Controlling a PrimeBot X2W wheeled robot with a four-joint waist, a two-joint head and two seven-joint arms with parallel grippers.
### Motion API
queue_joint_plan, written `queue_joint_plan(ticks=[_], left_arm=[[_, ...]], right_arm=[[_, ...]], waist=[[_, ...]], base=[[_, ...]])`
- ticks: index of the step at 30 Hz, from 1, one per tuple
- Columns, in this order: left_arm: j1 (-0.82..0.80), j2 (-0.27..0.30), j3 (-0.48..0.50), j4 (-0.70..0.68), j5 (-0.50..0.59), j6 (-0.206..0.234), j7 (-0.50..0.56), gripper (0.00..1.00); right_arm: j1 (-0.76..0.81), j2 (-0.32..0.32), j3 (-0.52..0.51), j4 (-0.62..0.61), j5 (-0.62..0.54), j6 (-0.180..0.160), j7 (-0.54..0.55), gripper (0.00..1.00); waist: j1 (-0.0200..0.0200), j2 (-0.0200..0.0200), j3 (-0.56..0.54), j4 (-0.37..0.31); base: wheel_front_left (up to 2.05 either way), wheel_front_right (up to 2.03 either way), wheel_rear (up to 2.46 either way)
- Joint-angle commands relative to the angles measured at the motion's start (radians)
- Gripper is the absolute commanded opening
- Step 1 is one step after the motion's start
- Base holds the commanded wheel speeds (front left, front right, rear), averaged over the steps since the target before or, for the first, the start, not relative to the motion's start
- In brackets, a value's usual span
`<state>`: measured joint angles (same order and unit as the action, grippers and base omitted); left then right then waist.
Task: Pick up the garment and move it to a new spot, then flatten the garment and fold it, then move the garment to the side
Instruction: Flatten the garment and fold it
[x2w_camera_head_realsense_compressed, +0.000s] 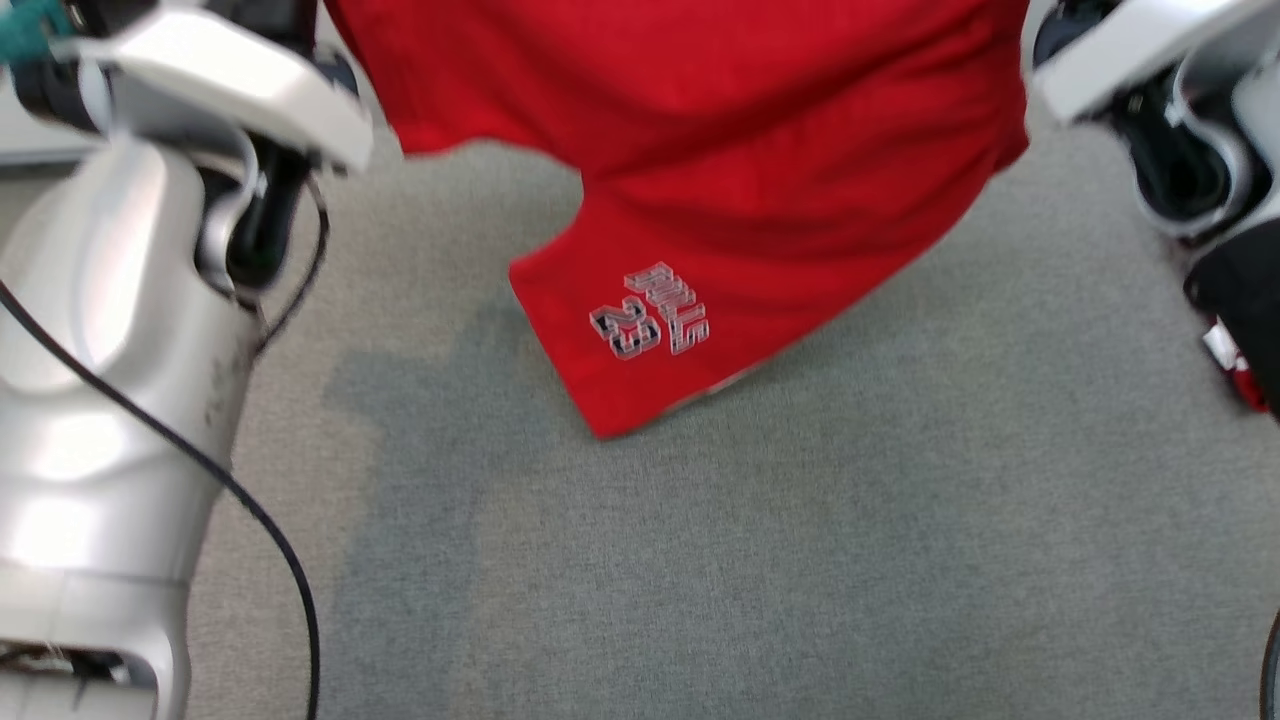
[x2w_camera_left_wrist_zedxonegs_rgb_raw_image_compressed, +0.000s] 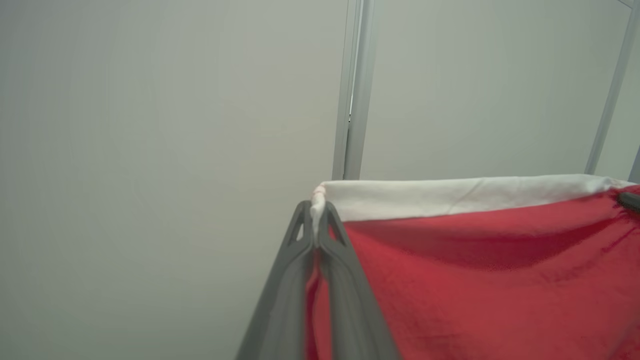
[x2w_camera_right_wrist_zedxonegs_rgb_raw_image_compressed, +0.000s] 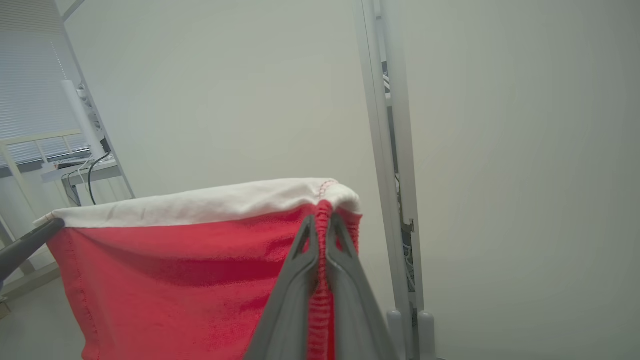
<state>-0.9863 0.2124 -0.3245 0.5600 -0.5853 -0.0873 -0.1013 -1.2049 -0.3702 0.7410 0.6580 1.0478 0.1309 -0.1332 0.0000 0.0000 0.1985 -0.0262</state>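
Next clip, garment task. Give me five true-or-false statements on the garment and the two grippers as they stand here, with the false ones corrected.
1. The left gripper is shut on a corner of the garment at its white band. True.
2. The right gripper is open, clear of the cloth. False: it is shut on the garment's red side seam, just under the band.
3. The garment is blue. False: it is red.
4. A pale print including "23" shows on the garment. True.
5. The garment lies folded on the grey surface. False: it hangs stretched between the two grippers.
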Motion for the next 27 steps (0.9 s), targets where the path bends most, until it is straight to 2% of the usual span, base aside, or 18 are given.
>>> queue_joint_plan(ticks=[1,4,8,11,14,16,21,27], left_arm=[[-0.035,0.004,0.0,0.009,0.006,-0.004,0.002,0.0],[-0.156,-0.009,0.02,0.062,-0.007,-0.001,-0.006,0.0],[-0.315,-0.038,0.053,0.128,0.0,0.029,-0.084,0.0],[-0.428,-0.058,0.072,0.162,0.013,0.042,-0.134,0.0],[-0.497,-0.093,0.097,0.17,0.014,0.033,-0.158,0.0],[-0.529,-0.105,0.13,0.13,0.028,0.024,-0.162,0.0],[-0.451,-0.15,0.189,0.017,0.094,-0.008,-0.162,0.0],[-0.35,-0.159,0.179,0.019,0.149,-0.034,-0.162,0.0]], right_arm=[[-0.027,0.003,-0.004,0.009,-0.011,0.0,-0.017,0.0],[-0.133,0.039,-0.007,0.059,-0.04,0.0,-0.073,0.0],[-0.264,0.065,-0.019,0.112,-0.095,0.0,-0.129,0.0],[-0.338,0.074,-0.139,0.048,-0.186,0.0,-0.135,0.0],[-0.302,0.112,-0.28,-0.079,-0.296,0.0,-0.131,0.0],[-0.263,0.114,-0.312,-0.169,-0.369,0.0,-0.131,0.0],[-0.16,0.122,-0.365,-0.227,-0.418,0.0,-0.132,0.0],[-0.067,0.125,-0.381,-0.201,-0.435,0.0,-0.132,0.0]], waist=[[0.0,0.0,0.078,-0.006],[0.0,0.0,0.151,-0.013],[0.0,0.0,0.233,-0.008],[0.0,0.0,0.296,0.005],[0.0,0.0,0.345,0.025],[0.0,0.0,0.379,0.039],[0.0,0.0,0.433,0.063],[0.0,0.0,0.486,0.072]], base=[[0.0,0.0,0.0],[0.0,0.0,0.0],[0.0,0.0,0.0],[0.0,0.0,0.0],[0.0,0.0,0.0],[0.0,0.0,0.0],[0.0,0.0,0.0],[0.0,0.0,0.0]])
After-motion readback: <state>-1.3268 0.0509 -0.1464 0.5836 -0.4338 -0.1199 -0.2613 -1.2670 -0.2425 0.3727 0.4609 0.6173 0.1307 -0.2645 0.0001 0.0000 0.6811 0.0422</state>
